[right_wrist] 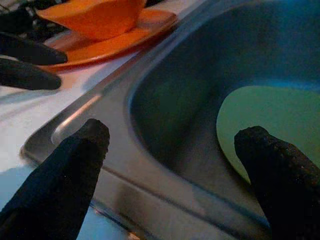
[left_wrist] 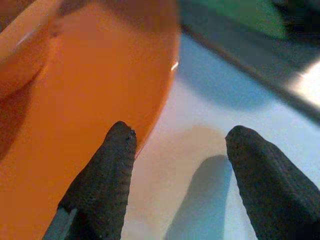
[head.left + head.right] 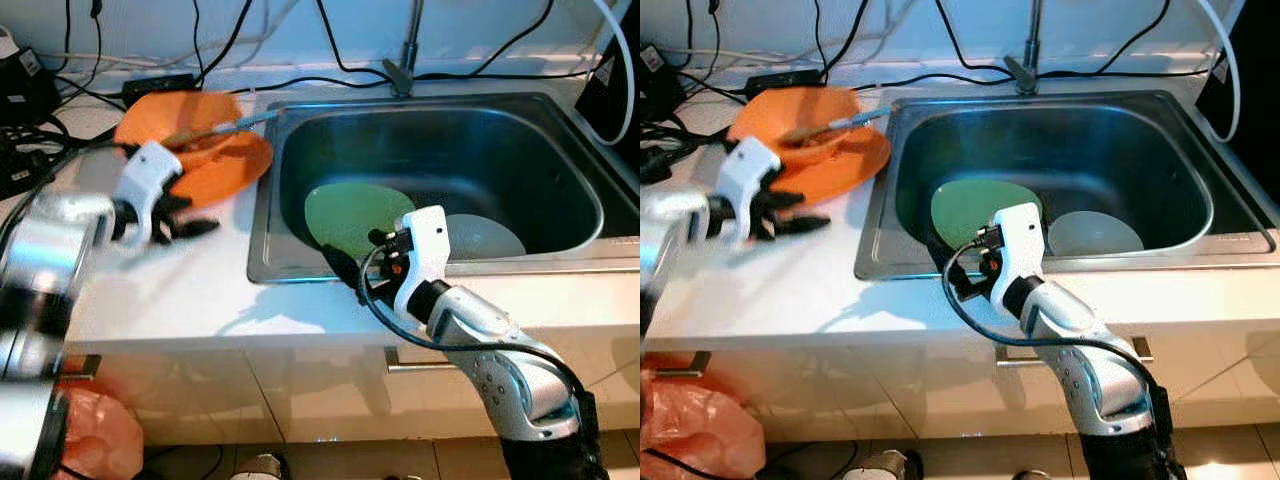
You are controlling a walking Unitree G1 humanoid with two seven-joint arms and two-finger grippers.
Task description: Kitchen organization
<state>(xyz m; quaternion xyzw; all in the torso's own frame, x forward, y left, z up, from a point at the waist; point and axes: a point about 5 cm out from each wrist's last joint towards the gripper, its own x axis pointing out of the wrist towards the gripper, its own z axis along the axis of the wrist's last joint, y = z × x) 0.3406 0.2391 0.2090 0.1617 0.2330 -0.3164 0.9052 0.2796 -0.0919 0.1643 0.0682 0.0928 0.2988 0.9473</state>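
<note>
A home kitchen: steel sink point(image 3: 560, 262), white counter point(image 3: 170, 290), faucet point(image 3: 408, 55).

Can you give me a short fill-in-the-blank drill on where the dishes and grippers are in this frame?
1. The green plate lies inside the ____.
2. The orange bowl stands on an orange ____.
3. The left gripper, fingers open, is beside the plate of colour ____.
4. The right gripper hovers, fingers ____, over the sink's front rim.

Missing words: sink; plate; orange; open

Green plate point(image 3: 352, 215) tilted in sink point(image 3: 560, 130)
</note>
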